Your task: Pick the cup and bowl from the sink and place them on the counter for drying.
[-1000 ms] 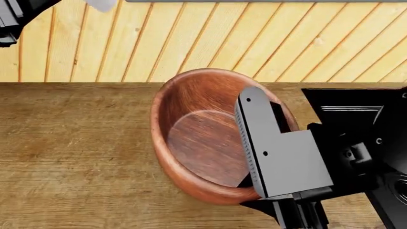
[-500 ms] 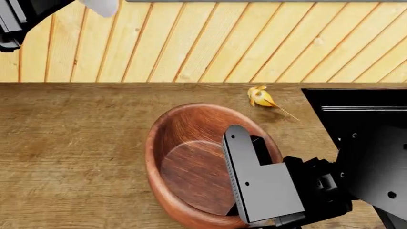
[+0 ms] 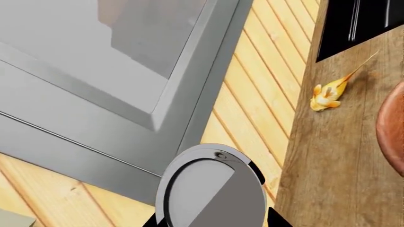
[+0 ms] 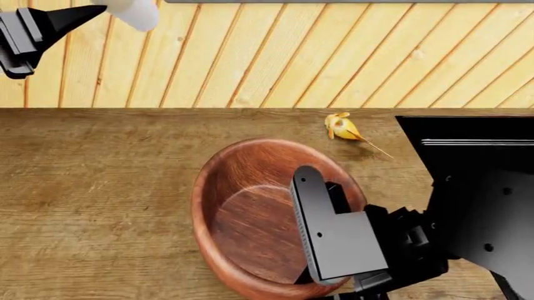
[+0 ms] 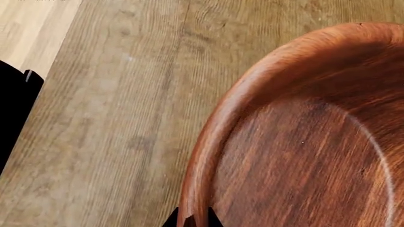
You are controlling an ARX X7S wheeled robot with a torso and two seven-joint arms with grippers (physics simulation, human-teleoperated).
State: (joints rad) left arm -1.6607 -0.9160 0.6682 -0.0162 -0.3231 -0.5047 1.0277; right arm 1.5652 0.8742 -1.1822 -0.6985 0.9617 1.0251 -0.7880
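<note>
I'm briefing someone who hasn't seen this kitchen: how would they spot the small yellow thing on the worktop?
Start at the wooden counter below the plank wall. Near its back edge, between the big wooden bowl and the black sink, lies the small yellow item. It alone is yellow, far smaller than the bowl, with a thin stalk trailing toward the sink.

No readable text anywhere in my views.

I find no letters, numbers, brand marks or signs on the bowl point(image 4: 250, 219), on the bench point(image 4: 92, 200), on the plank wall point(image 4: 334, 56), on the sink point(image 4: 467, 150), or on my right tool point(image 4: 311, 275) and its dark housing; the cup point(image 3: 211, 189) by my left wrist shows only plain surfaces.
</note>
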